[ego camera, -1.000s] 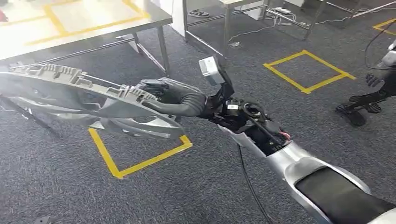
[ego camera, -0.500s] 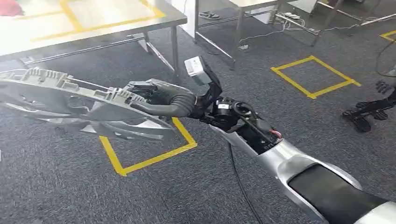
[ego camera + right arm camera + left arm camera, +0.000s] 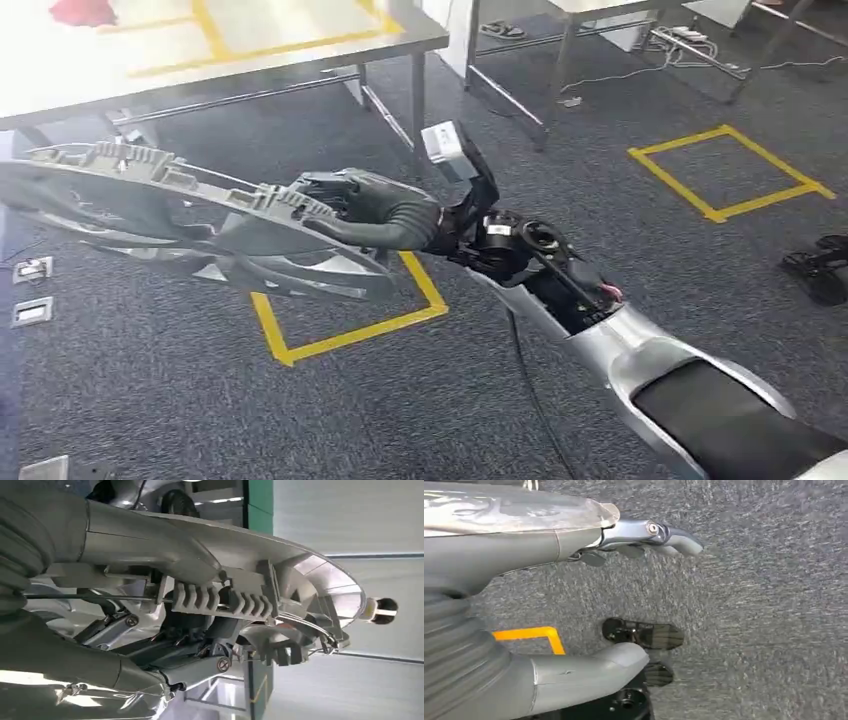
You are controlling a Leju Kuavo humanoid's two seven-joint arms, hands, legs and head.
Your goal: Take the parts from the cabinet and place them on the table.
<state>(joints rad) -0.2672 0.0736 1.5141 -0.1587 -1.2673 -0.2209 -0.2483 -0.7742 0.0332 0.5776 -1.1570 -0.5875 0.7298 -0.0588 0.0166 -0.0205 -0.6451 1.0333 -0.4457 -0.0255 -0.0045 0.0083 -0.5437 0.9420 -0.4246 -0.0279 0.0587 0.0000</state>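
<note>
Part, a long grey plastic moulding with ribs and clips along its upper edge, hangs out to the left of my right hand, carried flat over the dark carpet. I grip it at its near end, thumb over the top and fingers wrapped under, because that end gives me a ridge to close on; the rest reaches out unsupported, so I judge it will want to sag or swing if I turn sharply. In the right wrist view the ribbed edge sits tight against my thumb, which suggests the hold is firm.

My left hand hangs at my side over the floor, holding nothing, its fingers loosely apart, kept out of the way of the load.

Far and to the left stands the table, marked with yellow tape lines on its bright top. A yellow taped square lies on the carpet beneath the part. I take it I am mid-carry, with the laying-down on the table not yet done.
</note>
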